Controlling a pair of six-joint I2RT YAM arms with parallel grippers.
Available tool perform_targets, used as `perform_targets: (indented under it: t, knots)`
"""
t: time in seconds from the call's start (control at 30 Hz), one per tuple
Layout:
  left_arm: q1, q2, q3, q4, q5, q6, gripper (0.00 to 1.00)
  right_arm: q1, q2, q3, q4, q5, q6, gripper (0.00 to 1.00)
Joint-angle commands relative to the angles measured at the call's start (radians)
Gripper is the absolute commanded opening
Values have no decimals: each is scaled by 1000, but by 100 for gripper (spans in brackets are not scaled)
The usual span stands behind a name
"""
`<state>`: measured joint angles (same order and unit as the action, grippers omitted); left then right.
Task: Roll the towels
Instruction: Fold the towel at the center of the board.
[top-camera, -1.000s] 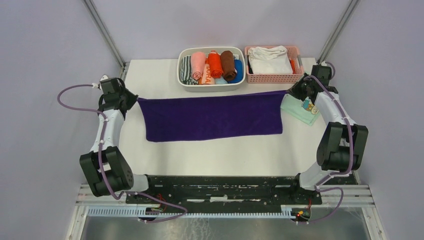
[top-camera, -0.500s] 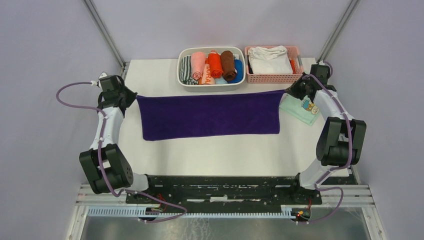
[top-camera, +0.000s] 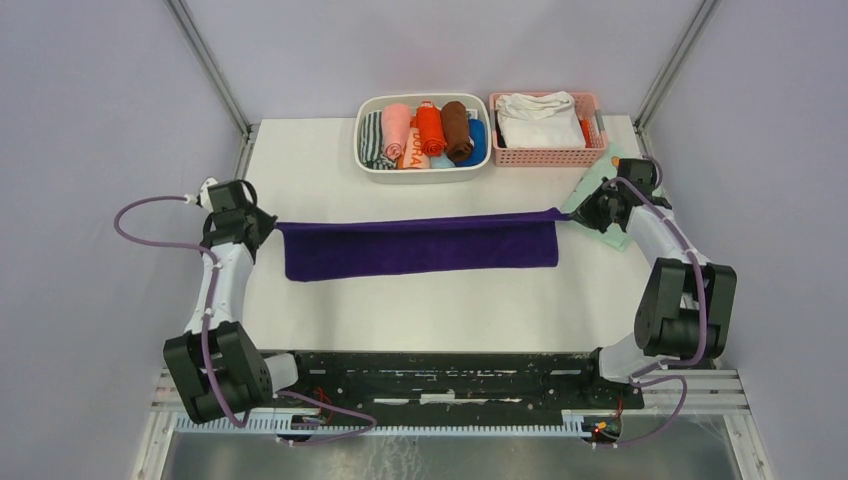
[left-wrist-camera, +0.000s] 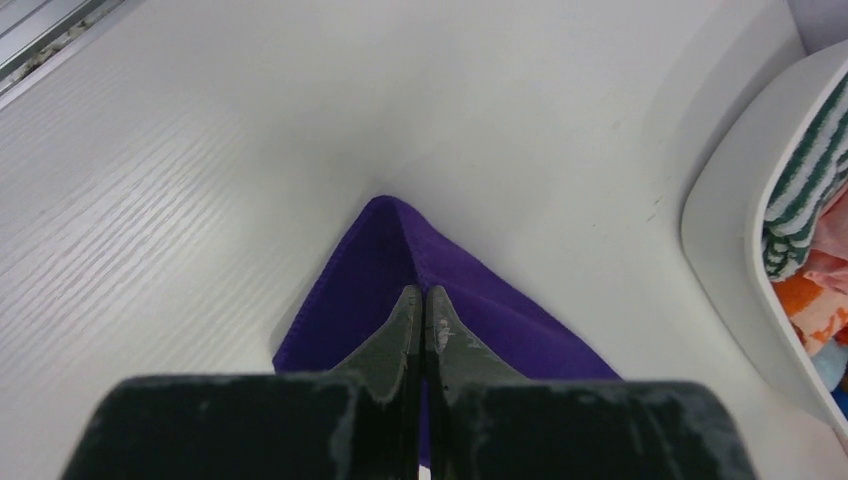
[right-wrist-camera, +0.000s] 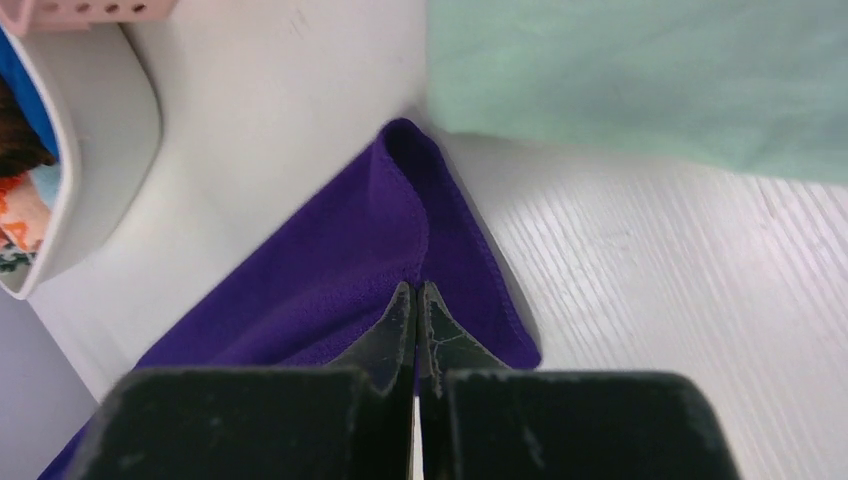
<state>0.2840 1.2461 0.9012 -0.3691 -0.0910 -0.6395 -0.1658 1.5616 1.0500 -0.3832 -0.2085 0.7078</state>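
A deep purple towel (top-camera: 420, 248) stretches as a long narrow band across the middle of the table, its far edge lifted and brought toward its near edge. My left gripper (top-camera: 268, 224) is shut on the towel's far left corner (left-wrist-camera: 400, 250), and the fingers (left-wrist-camera: 405, 325) pinch the cloth between them. My right gripper (top-camera: 578, 212) is shut on the far right corner (right-wrist-camera: 400, 200) in the same way. A salmon-pink towel (top-camera: 396, 129) lies rolled in the white bin.
A white bin (top-camera: 423, 172) of rolled cloths sits at the back, its rim (left-wrist-camera: 720, 210) close to the left gripper. A pink basket (top-camera: 545, 155) with white folded cloth stands to its right. A mint-green cloth (top-camera: 600, 230) (right-wrist-camera: 640, 80) lies under the right wrist.
Both grippers have pulled the towel's far edge toward the near side. The visible purple band has narrowed from a wide rectangle to a slim strip. Both arms moved nearer.
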Motion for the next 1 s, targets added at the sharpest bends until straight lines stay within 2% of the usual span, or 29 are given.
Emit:
perform_targets:
  t: [0.0,0.37,0.57,0.8,0.97]
  knots:
    - [6,-63,-70,-15,-63,-32,3,-9,-115,-94,-30,74,-30,0]
    - [9,-66,-234,-1,-73,-122,4,-9,-76,-283,40,31,-20,0]
    - [17,-47,-220,-20,-88,-109,4,-9,-42,-277,35,18,-16,0]
    - [18,-42,-139,-49,-84,-70,4,-10,-104,-209,-41,-3,-20,1]
    - [18,-36,-178,-34,-87,-75,7,-10,-112,-227,-63,-22,-34,5]
